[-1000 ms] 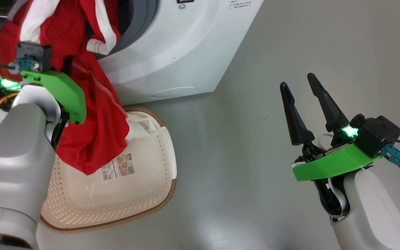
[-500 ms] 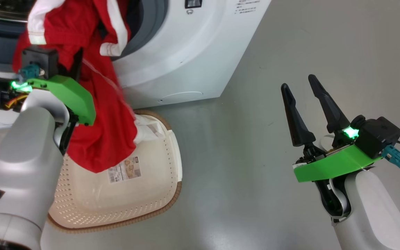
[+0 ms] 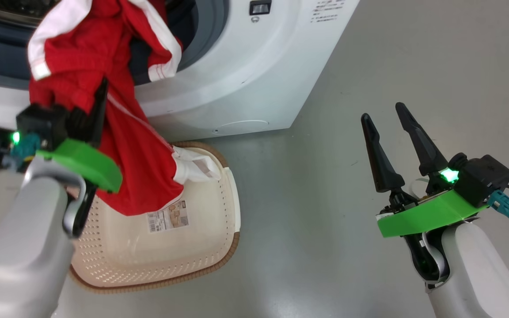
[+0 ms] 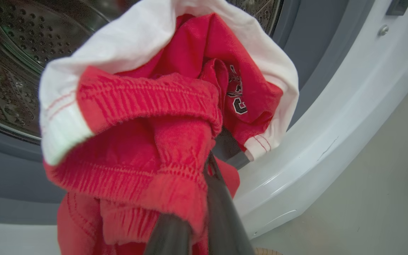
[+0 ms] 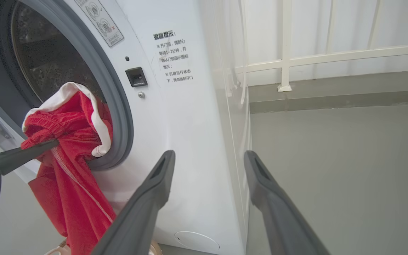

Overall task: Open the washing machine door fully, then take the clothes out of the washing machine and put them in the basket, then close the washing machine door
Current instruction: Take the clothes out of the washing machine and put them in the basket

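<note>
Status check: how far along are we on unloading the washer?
Done: the washing machine stands open. In hand: the left hand is shut on the clothes, upper end at the drum, lower end over the basket. Left: drop them in, shut the machine. Right hand open, empty.

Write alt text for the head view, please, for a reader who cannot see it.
The left gripper is shut on the red clothes, which hang before the open mouth of the washing machine with their lower end over the cream basket. The right gripper stands open and empty at the lower right.
</note>
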`<state>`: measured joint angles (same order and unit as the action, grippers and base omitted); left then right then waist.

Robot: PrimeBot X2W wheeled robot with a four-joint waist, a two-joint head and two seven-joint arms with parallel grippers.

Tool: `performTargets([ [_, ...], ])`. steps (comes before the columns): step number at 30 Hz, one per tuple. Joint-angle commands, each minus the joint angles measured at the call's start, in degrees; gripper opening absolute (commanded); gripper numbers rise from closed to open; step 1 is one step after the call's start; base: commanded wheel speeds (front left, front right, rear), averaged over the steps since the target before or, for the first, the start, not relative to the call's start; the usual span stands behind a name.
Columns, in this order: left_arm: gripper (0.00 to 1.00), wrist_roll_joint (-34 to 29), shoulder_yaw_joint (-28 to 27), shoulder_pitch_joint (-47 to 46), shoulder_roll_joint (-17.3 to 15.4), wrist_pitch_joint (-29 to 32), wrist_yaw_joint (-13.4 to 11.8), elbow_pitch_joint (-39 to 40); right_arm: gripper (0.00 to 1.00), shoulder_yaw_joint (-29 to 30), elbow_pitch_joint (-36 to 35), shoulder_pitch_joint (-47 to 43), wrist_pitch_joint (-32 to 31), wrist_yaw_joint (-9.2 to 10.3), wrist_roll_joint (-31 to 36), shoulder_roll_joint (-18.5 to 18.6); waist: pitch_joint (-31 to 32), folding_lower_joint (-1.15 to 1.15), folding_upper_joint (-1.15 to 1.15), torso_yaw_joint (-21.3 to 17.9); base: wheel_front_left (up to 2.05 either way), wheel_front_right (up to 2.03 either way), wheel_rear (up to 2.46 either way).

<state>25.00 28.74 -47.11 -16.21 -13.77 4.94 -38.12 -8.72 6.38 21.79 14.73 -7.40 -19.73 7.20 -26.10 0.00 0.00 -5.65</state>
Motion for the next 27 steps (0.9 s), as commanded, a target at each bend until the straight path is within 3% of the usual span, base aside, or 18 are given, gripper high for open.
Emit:
performTargets([
  [1,0.00,0.8,-2.4,2.8,-3.8,-0.2,-1.7,5.9,1.00,-1.1,-1.6,-1.4,0.3,-0.09,0.7,-0.1,-0.3,0.00,0.00,0.3,0.00,0.00,0.00],
  [10,0.00,2.6,-4.5,16.5,-7.7,4.1,-8.9,29.4,1.00,-1.2,-1.6,-1.1,0.3,-0.09,0.8,-0.2,-1.0,0.00,0.00,0.9,0.00,0.00,0.00],
  [17,0.00,2.8,-5.6,25.5,-10.9,6.9,-13.3,41.6,1.00,-1.5,-1.5,-0.4,0.3,-0.09,0.4,0.0,-1.5,0.00,0.00,0.5,0.00,0.00,0.00],
  [22,0.00,4.1,-5.4,31.3,-11.9,8.5,-14.6,43.8,1.00,-1.4,-1.6,-0.6,0.3,-0.09,0.4,-0.2,-1.8,0.00,0.00,0.3,0.00,0.00,0.00],
  [27,0.00,5.5,-3.3,33.2,-10.3,8.1,-13.2,39.1,1.00,-1.7,-1.3,0.0,0.3,-0.09,0.3,-0.5,-2.1,0.00,0.00,0.0,0.00,0.00,0.00],
])
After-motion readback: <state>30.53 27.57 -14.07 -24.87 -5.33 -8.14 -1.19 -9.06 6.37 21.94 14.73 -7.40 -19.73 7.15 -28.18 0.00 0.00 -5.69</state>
